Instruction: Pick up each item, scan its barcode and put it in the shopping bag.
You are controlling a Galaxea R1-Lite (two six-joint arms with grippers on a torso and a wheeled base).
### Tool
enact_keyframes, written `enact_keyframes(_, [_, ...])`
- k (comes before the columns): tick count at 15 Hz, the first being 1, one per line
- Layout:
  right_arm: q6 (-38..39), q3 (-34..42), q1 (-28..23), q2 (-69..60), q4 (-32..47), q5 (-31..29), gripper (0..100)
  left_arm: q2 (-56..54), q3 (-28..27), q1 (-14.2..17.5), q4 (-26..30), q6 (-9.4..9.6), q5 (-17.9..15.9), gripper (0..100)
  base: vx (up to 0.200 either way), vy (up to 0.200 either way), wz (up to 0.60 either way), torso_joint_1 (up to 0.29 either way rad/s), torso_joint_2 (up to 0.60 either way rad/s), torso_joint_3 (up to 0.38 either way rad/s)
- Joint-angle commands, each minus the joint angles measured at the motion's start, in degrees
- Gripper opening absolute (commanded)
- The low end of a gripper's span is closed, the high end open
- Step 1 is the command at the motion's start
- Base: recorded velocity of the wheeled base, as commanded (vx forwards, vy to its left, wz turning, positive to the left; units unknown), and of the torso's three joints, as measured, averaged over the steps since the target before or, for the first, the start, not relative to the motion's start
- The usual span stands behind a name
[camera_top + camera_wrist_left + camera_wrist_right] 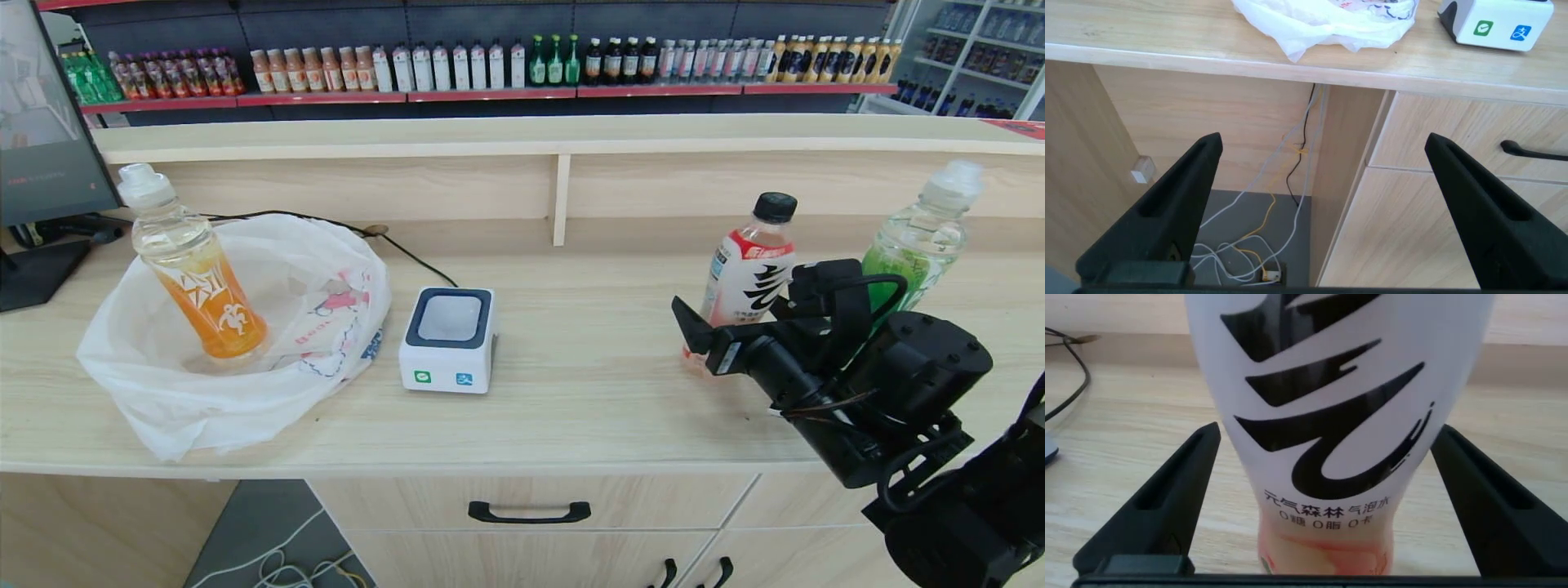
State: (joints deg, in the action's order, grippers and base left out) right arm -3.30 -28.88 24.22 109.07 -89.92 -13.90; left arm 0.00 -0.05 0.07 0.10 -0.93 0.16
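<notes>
A white and pink bottle (747, 269) with a black cap stands on the counter's right side. My right gripper (739, 314) is open, with one finger on each side of the bottle's lower body (1331, 416); small gaps show between the fingers and the bottle. Just right of it stands a green bottle (918, 245). An orange bottle (200, 278) stands upright inside the white shopping bag (326, 269) at the left. The barcode scanner (449, 339) sits mid-counter. My left gripper (1323, 163) is open and holds nothing, just in front of the counter's front edge, higher than the counter top.
A monitor (41, 139) stands at the far left, and a black cable (408, 253) runs behind the bag. The wooden counter (588, 392) has a raised back ledge and drawers with black handles (529, 513) beneath. Loose cables (1249, 245) lie on the floor.
</notes>
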Motion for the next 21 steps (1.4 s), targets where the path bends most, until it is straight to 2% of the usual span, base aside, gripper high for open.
enact_keyframes(1, [0.14, 0.05, 0.04, 0.00, -0.08, 0.01, 100, 0.00, 0.05, 0.01, -0.01, -0.04, 0.02, 100, 0.000, 0.000, 0.00, 0.000, 0.00, 0.000])
enact_keyframes(6, [0.14, 0.32, 0.47, 0.00, -0.08, 0.01, 100, 0.00, 0.05, 0.01, -0.01, -0.04, 0.02, 100, 0.000, 0.000, 0.00, 0.000, 0.00, 0.000])
enact_keyframes(7, [0.14, -0.30, 0.74, 0.00, -0.08, 0.01, 0, 0.00, 0.05, 0.01, -0.01, -0.04, 0.02, 100, 0.000, 0.000, 0.00, 0.000, 0.00, 0.000])
enact_keyframes(16, [0.40, -1.00, 0.21, -2.28, -0.08, -0.08, 0, 0.00, 0.05, 0.01, -0.01, -0.13, 0.02, 100, 0.000, 0.000, 0.00, 0.000, 0.00, 0.000])
enact_keyframes(21, [0.32, 2.34, 0.56, -6.94, -0.08, 0.01, 0, 0.00, -0.04, 0.01, -0.01, 0.05, 0.02, 100, 0.000, 0.000, 0.00, 0.000, 0.00, 0.000])
